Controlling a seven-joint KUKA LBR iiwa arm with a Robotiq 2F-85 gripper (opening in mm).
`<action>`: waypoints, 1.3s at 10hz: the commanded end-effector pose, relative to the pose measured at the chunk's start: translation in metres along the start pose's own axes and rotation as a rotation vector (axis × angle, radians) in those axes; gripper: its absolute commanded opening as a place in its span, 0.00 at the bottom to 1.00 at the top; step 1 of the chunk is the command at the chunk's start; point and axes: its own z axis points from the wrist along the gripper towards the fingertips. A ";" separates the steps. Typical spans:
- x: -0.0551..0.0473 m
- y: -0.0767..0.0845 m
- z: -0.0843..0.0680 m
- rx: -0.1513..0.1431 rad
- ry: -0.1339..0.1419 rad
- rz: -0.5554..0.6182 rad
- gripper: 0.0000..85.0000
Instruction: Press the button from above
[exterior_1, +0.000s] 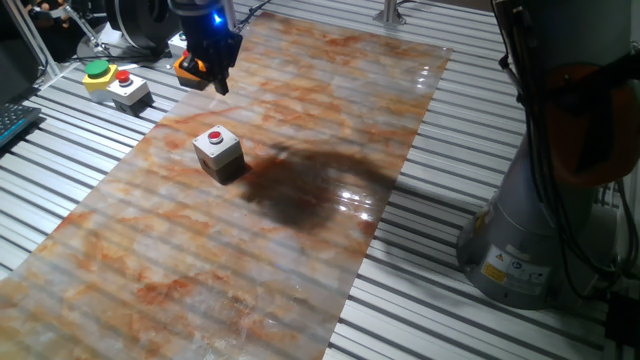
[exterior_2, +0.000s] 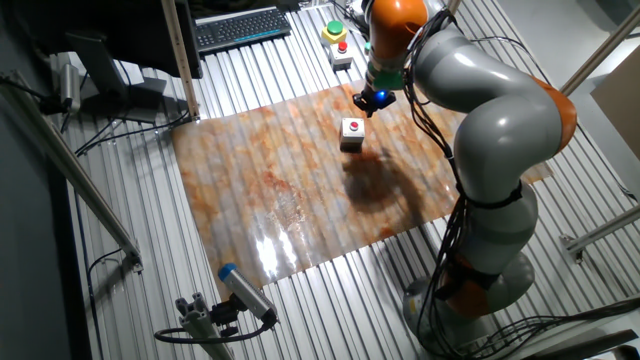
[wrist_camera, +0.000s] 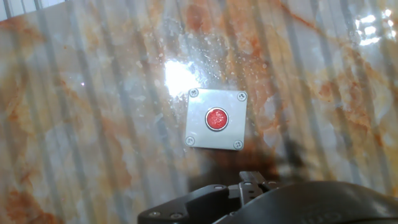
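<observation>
The button (exterior_1: 215, 137) is a small round red cap on a grey-white cube box (exterior_1: 220, 158), standing on the marbled orange mat (exterior_1: 200, 260). It also shows in the other fixed view (exterior_2: 352, 126) and in the middle of the hand view (wrist_camera: 216, 118), seen from straight above. My gripper (exterior_1: 221, 85) hangs in the air above and behind the box, not touching it; it also shows in the other fixed view (exterior_2: 366, 101). Its dark fingers show at the bottom of the hand view. No view shows the fingertips' gap.
A yellow box with a green button (exterior_1: 97, 71) and a grey box with a red button (exterior_1: 127, 90) stand off the mat at the far left. An orange box (exterior_1: 187, 68) sits behind the gripper. The arm's base (exterior_1: 520, 250) stands to the right. A keyboard (exterior_2: 240, 26) lies beyond.
</observation>
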 end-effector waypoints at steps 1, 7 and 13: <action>0.000 0.000 0.001 -0.003 0.001 0.000 0.00; -0.005 0.000 -0.003 -0.006 0.013 -0.005 0.00; -0.018 0.008 -0.013 0.003 0.034 0.007 0.00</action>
